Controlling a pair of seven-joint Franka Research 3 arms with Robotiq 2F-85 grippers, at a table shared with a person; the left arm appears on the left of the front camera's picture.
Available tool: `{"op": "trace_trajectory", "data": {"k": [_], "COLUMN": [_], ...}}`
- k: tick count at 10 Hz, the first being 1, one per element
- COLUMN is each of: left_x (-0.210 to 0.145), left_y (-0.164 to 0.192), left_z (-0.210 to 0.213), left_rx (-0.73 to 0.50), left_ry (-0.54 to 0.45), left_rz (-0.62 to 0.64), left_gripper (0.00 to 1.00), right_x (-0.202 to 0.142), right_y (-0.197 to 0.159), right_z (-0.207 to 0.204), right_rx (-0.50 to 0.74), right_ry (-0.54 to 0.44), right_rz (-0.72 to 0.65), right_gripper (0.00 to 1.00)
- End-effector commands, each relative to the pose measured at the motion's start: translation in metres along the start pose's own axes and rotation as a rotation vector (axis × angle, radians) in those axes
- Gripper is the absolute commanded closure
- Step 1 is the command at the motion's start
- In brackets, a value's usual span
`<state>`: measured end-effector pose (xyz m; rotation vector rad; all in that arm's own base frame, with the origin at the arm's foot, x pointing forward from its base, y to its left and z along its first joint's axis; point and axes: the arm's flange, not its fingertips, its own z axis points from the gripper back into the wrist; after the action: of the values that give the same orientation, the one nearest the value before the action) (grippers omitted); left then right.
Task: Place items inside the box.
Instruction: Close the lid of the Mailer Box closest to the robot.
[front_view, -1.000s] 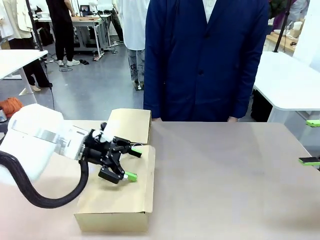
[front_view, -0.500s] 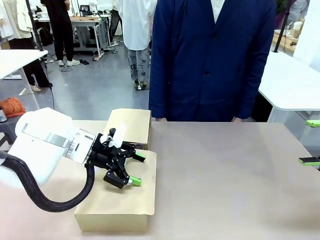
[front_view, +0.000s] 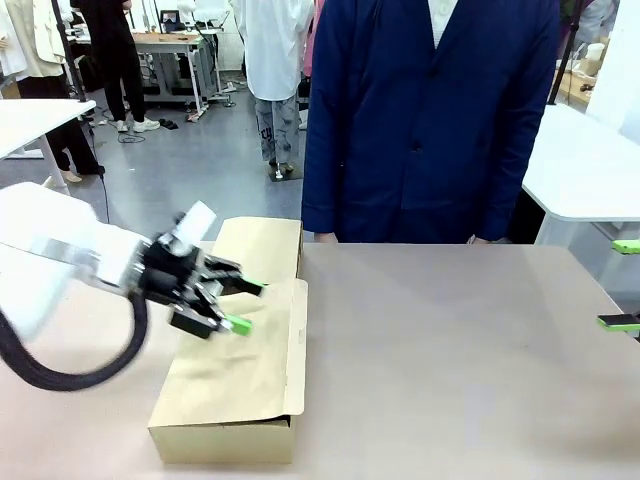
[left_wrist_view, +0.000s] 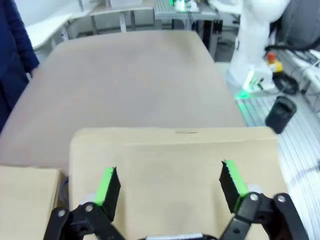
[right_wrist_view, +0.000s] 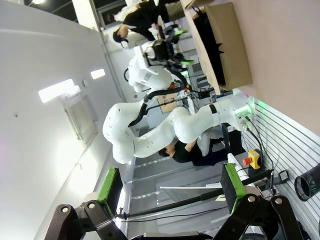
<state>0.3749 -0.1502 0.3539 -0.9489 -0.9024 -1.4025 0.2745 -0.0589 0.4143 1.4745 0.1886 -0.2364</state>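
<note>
On the table's left side, the left gripper (front_view: 238, 306) hangs over the box (front_view: 235, 375), jaws wide and holding nothing.

Its green pads (left_wrist_view: 106, 184) stand apart above the front flap (front_view: 245, 355), which lies nearly shut, its right edge lifted a little; a second box (front_view: 262, 248) stands shut behind, toward the person (front_view: 430, 120). The items cannot be seen; the flap hides the inside of the box. Right of the box, the table (front_view: 450, 350) is bare up to its far edge. The right gripper (right_wrist_view: 170, 187) is wide open with nothing between its fingers. No print or label can be read on the box.
</note>
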Motion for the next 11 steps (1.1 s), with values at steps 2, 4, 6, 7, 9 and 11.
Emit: {"op": "trace_trajectory", "data": {"k": [2,4,6,7,9,11], "left_x": [-0.010,-0.016,-0.041,-0.054,-0.076,-0.067], "left_y": [-0.143,-0.145,-0.129,-0.119,-0.104,-0.102], "left_z": [0.115,0.164,0.219,0.232,0.238,0.278], "left_rx": [0.001,0.027,0.041,0.045,0.131,-0.015], "left_ry": [-0.042,-0.178,-0.528,-0.648,-0.713,-0.505], "left_rz": [0.282,0.620,0.937,1.046,1.146,1.005], "left_gripper": [0.00,0.00,0.00,0.00,0.00,0.00], "right_x": [-0.002,-0.002,-0.002,-0.002,-0.002,-0.002], "right_y": [0.003,0.003,0.003,0.003,0.003,0.003], "right_z": [0.001,0.001,0.001,0.001,0.001,0.001], "right_rx": [0.020,0.020,0.020,0.020,0.020,0.020], "right_ry": [0.000,0.000,0.000,0.000,0.000,0.000], "right_rz": [0.015,0.015,0.015,0.015,0.015,0.015], "right_gripper": [0.00,0.00,0.00,0.00,0.00,0.00]}}
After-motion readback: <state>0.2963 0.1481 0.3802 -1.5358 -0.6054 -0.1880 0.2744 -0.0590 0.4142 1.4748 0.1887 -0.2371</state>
